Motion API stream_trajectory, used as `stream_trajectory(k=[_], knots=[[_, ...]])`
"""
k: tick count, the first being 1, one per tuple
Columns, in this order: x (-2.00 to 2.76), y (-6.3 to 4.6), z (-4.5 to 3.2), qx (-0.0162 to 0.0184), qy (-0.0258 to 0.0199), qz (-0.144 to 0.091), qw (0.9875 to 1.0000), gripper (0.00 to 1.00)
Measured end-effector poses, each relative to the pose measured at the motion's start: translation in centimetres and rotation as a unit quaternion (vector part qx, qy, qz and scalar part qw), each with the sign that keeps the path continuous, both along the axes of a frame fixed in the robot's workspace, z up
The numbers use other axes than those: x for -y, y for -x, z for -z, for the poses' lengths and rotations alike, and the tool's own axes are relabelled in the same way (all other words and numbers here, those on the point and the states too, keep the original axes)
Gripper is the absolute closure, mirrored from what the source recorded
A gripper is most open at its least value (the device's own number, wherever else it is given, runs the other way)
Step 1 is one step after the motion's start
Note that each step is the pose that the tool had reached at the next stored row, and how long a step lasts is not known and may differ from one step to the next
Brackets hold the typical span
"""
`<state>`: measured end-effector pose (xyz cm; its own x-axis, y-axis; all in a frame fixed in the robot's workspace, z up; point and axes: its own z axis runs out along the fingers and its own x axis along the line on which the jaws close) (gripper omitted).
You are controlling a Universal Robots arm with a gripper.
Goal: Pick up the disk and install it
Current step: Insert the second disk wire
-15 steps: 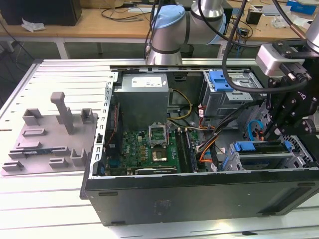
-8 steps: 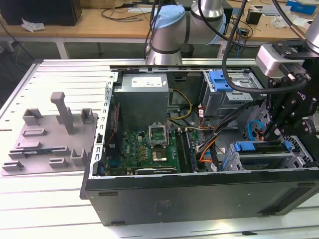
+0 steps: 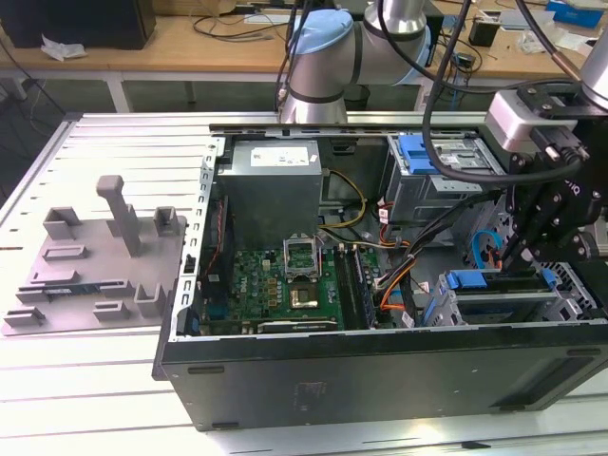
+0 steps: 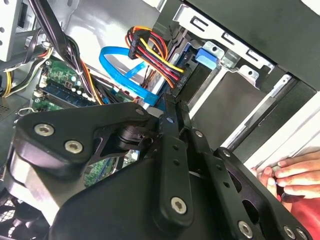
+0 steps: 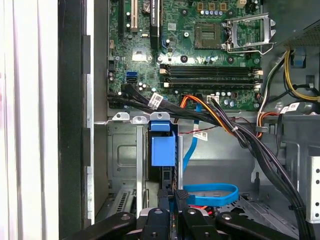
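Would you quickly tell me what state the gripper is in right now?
Gripper: fingers pressed together on the edge of the disk, which stands in the drive cage.

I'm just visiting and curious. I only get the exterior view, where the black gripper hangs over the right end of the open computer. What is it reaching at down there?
Observer: In the first wrist view, the gripper is lined up with the disk, whose blue carrier frame stands edge-on in a slot of the grey drive cage.
Operator: Is anybody close to it?
Observer: Not right beside it. In the second wrist view, a person's hands are out past the computer case, away from the gripper.
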<state>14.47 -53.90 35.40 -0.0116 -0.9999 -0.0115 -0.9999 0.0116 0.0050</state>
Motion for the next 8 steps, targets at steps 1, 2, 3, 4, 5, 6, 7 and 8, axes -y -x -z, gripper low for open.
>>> stream_trajectory(k=[1,2,3,4,5,6,7,8], knots=[[0.00,0.00,0.02,0.0000,-0.0002,0.000,1.0000,0.84],[0.00,0.00,0.03,0.0000,-0.0005,0.000,1.0000,0.84],[0.00,0.00,0.05,0.0000,-0.0008,0.000,1.0000,0.84],[0.00,0.00,0.06,0.0000,-0.0010,0.000,1.0000,0.84],[0.00,0.00,0.08,-0.0001,-0.0013,0.000,1.0000,0.84],[0.00,0.00,0.09,0.0000,-0.0016,0.000,1.0000,0.84],[0.00,0.00,0.11,0.0000,-0.0018,0.000,1.0000,0.84],[0.00,0.00,0.12,0.0000,-0.0021,0.000,1.0000,0.84]])
